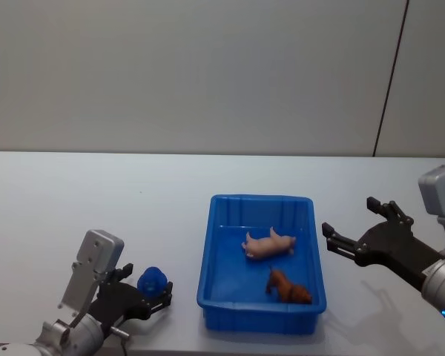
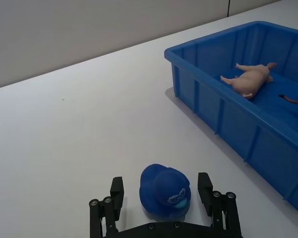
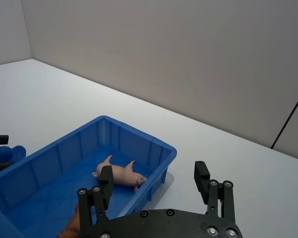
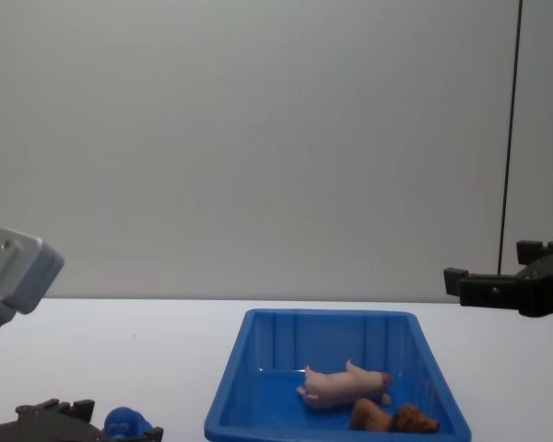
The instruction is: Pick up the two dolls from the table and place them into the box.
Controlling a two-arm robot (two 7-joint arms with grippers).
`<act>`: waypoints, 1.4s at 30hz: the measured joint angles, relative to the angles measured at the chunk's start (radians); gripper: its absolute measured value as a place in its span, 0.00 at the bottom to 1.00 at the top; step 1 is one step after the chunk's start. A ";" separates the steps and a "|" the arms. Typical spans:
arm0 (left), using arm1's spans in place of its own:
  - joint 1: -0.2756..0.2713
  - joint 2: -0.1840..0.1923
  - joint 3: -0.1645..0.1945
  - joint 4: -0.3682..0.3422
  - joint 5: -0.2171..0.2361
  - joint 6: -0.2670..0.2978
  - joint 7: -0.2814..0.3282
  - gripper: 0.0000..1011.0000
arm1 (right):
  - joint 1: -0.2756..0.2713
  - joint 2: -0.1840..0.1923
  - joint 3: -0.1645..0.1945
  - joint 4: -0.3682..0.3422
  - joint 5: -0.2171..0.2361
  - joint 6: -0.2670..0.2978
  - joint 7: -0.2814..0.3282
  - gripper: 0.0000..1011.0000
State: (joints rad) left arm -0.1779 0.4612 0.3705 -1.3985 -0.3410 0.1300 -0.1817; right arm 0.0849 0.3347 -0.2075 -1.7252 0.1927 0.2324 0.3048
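Note:
Two toys lie inside the blue box (image 1: pixel 259 199). The pale-pink pig (image 1: pixel 269 244) is on its side near the middle, and the dark-brown toy (image 1: pixel 288 287) rests by the near right corner. The left wrist view shows the pig (image 2: pixel 249 79) behind the box wall (image 2: pixel 208 99). My left gripper (image 1: pixel 152 293) is low at the table's front left, open, its fingers (image 2: pixel 204 186) flanking a small blue figure (image 2: pixel 165 192). Right of the box, my right gripper (image 1: pixel 351 216) hovers open and holds nothing. From its wrist I see the pig (image 3: pixel 120 174) below the open fingers (image 3: pixel 201 173).
The white table (image 1: pixel 96 200) spreads out bare to the left, behind and to the right of the box. A plain wall stands behind it. The blue figure (image 4: pixel 127 424) sits near the front edge, left of the box (image 4: pixel 332 336).

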 joint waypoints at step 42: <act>-0.105 -0.049 -0.005 -0.039 0.133 0.008 -0.086 0.38 | 0.000 0.000 0.000 0.000 0.000 0.000 0.000 0.99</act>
State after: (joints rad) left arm -0.2827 0.4125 0.3656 -1.4379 -0.2079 0.1380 -0.2679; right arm 0.0849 0.3347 -0.2076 -1.7253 0.1926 0.2323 0.3048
